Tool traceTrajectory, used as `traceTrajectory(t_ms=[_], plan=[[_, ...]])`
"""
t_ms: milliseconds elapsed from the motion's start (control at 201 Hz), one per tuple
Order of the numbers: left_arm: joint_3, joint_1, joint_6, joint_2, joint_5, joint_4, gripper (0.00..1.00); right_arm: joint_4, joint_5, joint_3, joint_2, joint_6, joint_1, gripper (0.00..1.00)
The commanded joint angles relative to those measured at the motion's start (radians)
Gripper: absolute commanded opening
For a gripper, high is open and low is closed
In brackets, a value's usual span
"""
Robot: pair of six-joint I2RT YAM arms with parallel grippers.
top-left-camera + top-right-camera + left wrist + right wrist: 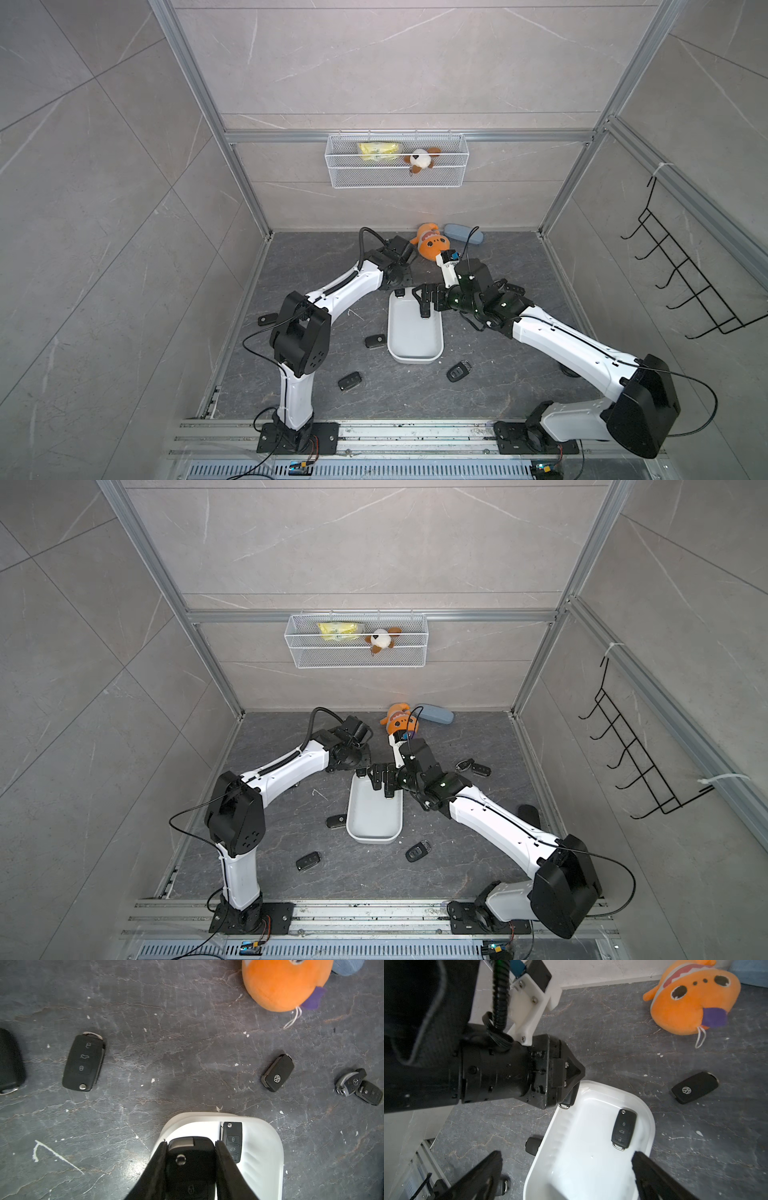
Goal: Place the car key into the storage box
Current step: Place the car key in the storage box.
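- A loose key (266, 319), flat and black, lies far out on the left of the dark, veined stone floor (498, 386).
- The left gripper (190, 1144) is clamped on the car key (190, 1164). It is a smooth, rounded black plastic flip fob with a round silver button, a silvery cap at its free end and a padlock sign on one button.
- The key sits lengthwise between the two black fingers (155, 1167), pinched by its long sides, with its capped end poking out past the tips.
- It hangs at the far left corner of the storage box (415, 358), over the rim. Whether it touches the rim I cannot tell.
- The box is a glossy white plastic tub, a rounded rectangle with low walls, its long side running near to far.
- A second key (624, 1129), the same black three-button kind, lies flat on the box's bottom in the far half, nearer the right wall.
- The right gripper (566, 1156) hovers above the box with its jaws spread wide and nothing between them. The second key lies near one fingertip.
- Right of the box a badge fob (694, 1087), black with a round emblem, lies on the floor. Further right is a pair of keys (359, 1088), one overlapping the other.
- At the far side sits a soft orange plush toy (432, 245).
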Motion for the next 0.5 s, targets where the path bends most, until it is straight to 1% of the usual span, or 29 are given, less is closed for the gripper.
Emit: traceTrajectory(t_ms=[0,304,493], plan=[[0.048,-0.015,0.05,0.049,0.053,0.026,0.25,-0.042,0.025,-0.027,-0.044,-0.006,-0.003,0.99],[0.102,-0.063,0.073,0.158,0.088,0.036,0.25,-0.108,0.105,-0.101,-0.118,-0.015,-0.005,0.99],[0.101,-0.068,0.062,0.199,0.092,0.036,0.25,-0.125,0.132,-0.113,-0.14,-0.012,-0.006,1.0]])
